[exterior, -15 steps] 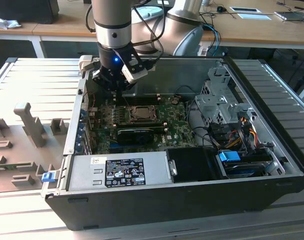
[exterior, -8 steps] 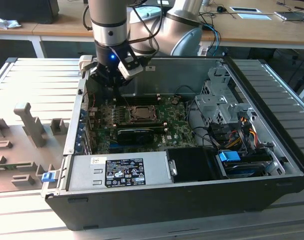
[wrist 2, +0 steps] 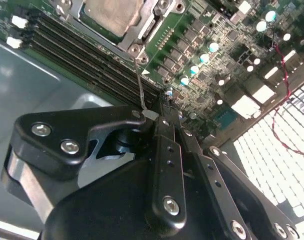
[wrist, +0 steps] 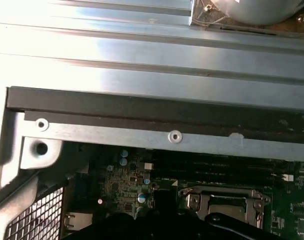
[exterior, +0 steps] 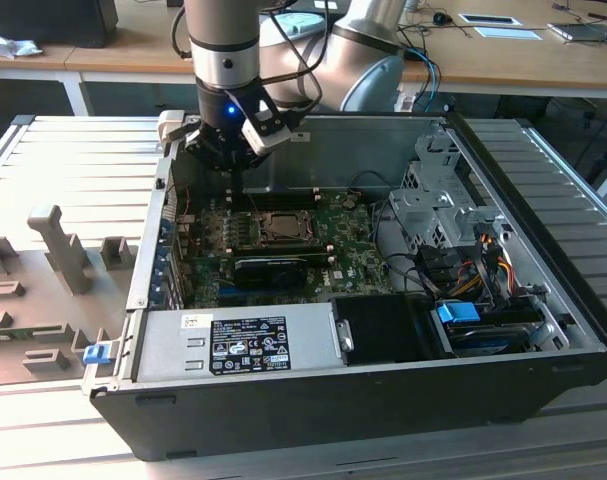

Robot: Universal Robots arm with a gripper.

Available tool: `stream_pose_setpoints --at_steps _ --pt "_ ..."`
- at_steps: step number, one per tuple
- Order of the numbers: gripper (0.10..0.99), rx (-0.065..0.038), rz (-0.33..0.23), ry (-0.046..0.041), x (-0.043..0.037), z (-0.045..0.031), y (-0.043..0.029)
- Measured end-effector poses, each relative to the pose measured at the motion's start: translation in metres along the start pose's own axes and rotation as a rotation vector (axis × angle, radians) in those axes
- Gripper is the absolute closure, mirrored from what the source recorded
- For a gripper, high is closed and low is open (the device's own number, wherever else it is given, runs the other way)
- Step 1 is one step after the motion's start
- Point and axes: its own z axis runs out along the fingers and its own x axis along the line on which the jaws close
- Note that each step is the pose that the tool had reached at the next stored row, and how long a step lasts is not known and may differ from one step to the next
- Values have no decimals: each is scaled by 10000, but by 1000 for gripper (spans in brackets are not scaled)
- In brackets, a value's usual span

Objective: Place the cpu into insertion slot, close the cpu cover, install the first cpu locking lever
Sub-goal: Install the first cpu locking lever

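Hovering just inside the rear wall of the open computer case (exterior: pixel 313 400), one arm carries one gripper (exterior: pixel 235 172); its jaws point down toward the motherboard (exterior: pixel 343 245). In the second wrist view the gripper (wrist 2: pixel 164 107) shows as black linkages that meet at the tip, just above the board and just beside a thin wire lever (wrist 2: pixel 139 82). Whether the jaws are shut, and whether they are holding that lever or not, I cannot tell.

One cpu (wrist 2: pixel 111 12) sits in the socket, pale metal top visible. One cpu cover (wrist 2: pixel 141 35) lies flat around it as a metal frame; the same frame (wrist: pixel 224 202) shows in the first wrist view, and in the exterior view the cover (exterior: pixel 281 228) sits near the middle of the motherboard, in front of the gripper.

Counts relative to the case: four dark memory slots (wrist 2: pixel 86 67) run between the socket and the case wall. One power supply (exterior: pixel 238 345) lies along the front edge, with one white sticker and one black label (exterior: pixel 251 345), print too small to read. One drive cage (exterior: pixel 438 195) stands at the exterior view's right of the motherboard. One blue connector (exterior: pixel 459 312) lies below it. One blue clip (exterior: pixel 96 352) sits at the case's front corner on the exterior view's left.

The case rests on a ribbed grey bench (exterior: pixel 73 160).
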Motion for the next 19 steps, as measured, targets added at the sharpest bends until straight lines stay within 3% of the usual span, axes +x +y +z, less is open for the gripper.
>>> stream_pose_setpoints --at_steps 19 --pt "980 -1 1 -2 -159 4 -12"
